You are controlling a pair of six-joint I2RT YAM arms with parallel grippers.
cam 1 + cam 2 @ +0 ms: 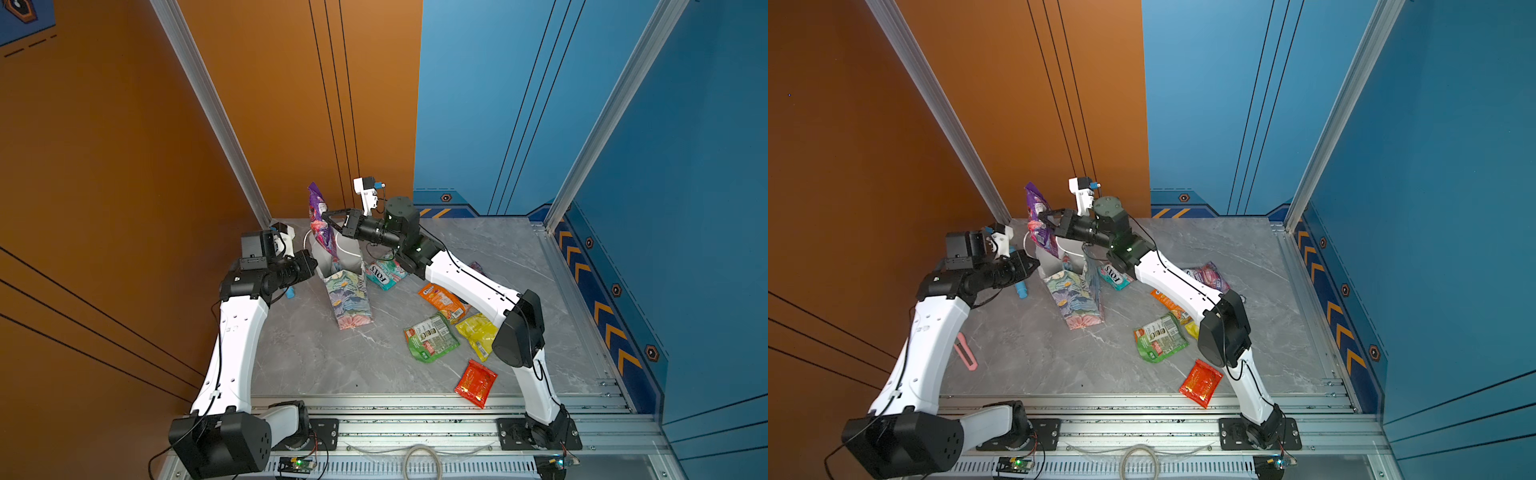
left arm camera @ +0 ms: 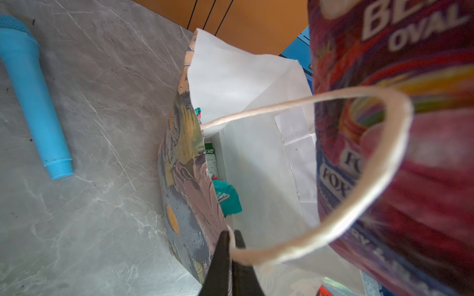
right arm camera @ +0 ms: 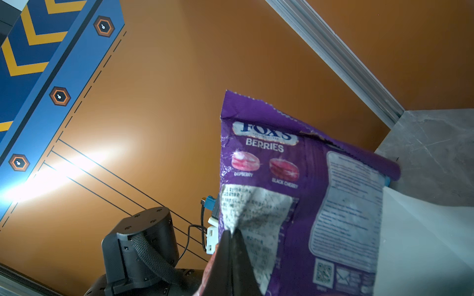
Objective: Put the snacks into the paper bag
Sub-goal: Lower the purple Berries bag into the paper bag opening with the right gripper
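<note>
The floral paper bag (image 1: 349, 299) (image 1: 1077, 301) stands upright on the left of the table, mouth open. My left gripper (image 2: 230, 237) (image 1: 312, 262) is shut on its left rim (image 2: 195, 179), at the root of the white cord handle (image 2: 372, 205). My right gripper (image 3: 232, 232) (image 1: 327, 216) is shut on a purple FOX'S packet (image 3: 295, 166) (image 1: 319, 216) (image 1: 1037, 218), held upright with its lower end at the bag's mouth. Teal (image 2: 227, 198) and green (image 2: 211, 159) packets lie inside. On the table lie teal (image 1: 384, 272), orange (image 1: 442, 301), green (image 1: 430, 336), yellow (image 1: 478, 332), red (image 1: 476, 382) and pink-purple (image 1: 1208, 276) snacks.
A light-blue stick (image 2: 36, 97) (image 1: 1020, 286) lies left of the bag, under my left arm. A pink tool (image 1: 965, 351) lies by the left table edge. Orange and blue walls close in the back and sides; a metal rail (image 1: 415, 409) runs along the front.
</note>
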